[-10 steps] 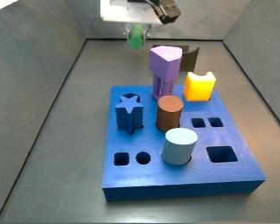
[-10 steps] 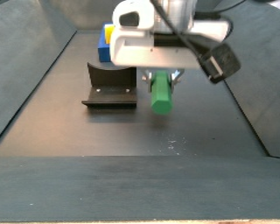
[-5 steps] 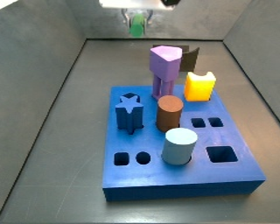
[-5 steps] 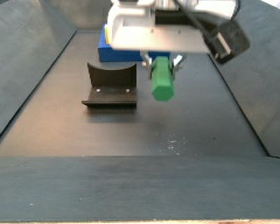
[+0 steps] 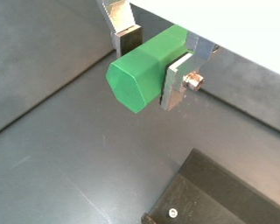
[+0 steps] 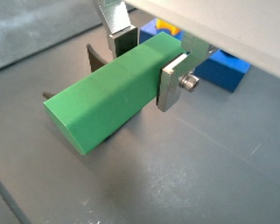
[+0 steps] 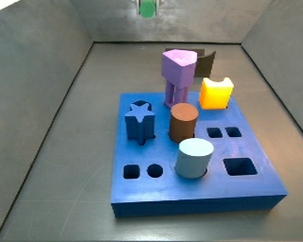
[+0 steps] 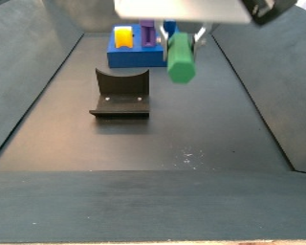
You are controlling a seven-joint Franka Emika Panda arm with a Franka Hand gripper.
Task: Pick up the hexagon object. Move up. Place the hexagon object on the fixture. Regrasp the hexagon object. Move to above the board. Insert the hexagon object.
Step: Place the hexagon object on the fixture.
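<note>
— Counting first: you have one hexagon object (image 8: 180, 57), one fixture (image 8: 120, 94), one board (image 7: 192, 151) bearing five pegs: purple, yellow, brown, pale blue, dark blue star.

— And your gripper (image 6: 150, 59)?

— High above the floor in a side view, its silver fingers (image 5: 178, 75) clamped on the green peg's flanks in both wrist views.

— Which way does the peg point?

— Its long axis lies roughly level, an end out on each side of the fingers, clear of fixture and board.
</note>
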